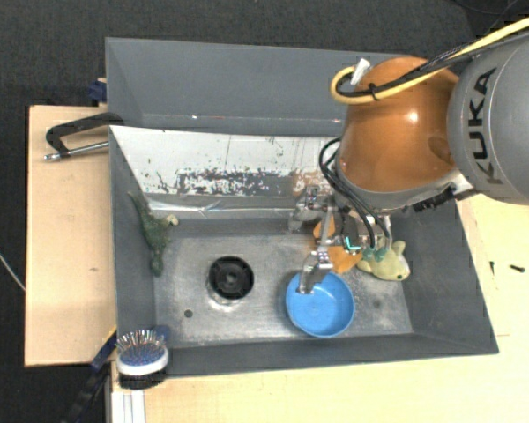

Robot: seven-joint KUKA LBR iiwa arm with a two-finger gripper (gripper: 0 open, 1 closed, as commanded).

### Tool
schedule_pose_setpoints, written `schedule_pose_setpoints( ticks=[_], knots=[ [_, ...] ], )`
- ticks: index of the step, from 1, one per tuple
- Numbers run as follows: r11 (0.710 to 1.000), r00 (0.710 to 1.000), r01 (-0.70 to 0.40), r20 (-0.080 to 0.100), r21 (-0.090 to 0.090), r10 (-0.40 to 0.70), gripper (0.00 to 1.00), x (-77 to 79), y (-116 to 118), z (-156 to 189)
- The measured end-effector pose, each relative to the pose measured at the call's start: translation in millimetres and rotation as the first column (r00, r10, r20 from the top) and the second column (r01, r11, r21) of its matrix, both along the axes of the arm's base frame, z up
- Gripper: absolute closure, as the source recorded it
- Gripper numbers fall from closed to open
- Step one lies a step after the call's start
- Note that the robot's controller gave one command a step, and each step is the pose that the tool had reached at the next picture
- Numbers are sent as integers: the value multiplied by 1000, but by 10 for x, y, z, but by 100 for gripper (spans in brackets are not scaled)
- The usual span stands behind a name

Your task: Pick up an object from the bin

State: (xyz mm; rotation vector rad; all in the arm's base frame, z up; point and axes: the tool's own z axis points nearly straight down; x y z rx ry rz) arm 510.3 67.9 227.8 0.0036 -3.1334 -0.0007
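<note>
Grey metal bin (264, 245), flat floor with sloped walls; few things on it, mostly well apart, so there is no heap to work through.

Likely target: small orange thing (341, 256), right of the floor's middle, between the blue bowl (322, 311) and the yellow toy (390, 265); its kind is not clear, since it is partly hidden under the gripper (342, 258).

Gripper low over that spot; fingers (316, 270) stand apart, one reaching down to the bowl's far rim, the other toward the yellow toy; orange thing lies in the gap between them; nothing looks clamped; whether either pad touches it cannot be told.

Judgement: the spread stance suits a straddle of the orange thing before closing; task not yet done, nothing lifted.

Risk, judged: the bowl-side finger sits at or on the bowl's rim; closing could catch the rim or nudge the bowl instead; the yellow toy lies just beside the other finger and could be pinched along with the target.

Orange cover (392, 126) on the wrist and its cables hide much of the wrist from above; the arm (502, 122) comes in from the right, over the bin's right wall.

Farther out: black round cap (230, 277) alone on the floor left of the bowl, clear of the gripper; green toy lizard (154, 233) lying against the left wall, well apart from the work.
</note>
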Motion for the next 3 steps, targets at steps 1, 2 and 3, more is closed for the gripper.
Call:
schedule_pose_setpoints(
  ticks=[1, 2, 3],
  knots=[
    [999, 999, -42, 3, 0, 42, 0, 41, -271, -1538],
    [999, 999, -42, 26, 5, 42, 100, 110, -236, -1431],
    [967, 966, -257, 23, -3, 257, 100, 241, -304, -62]
  ],
)
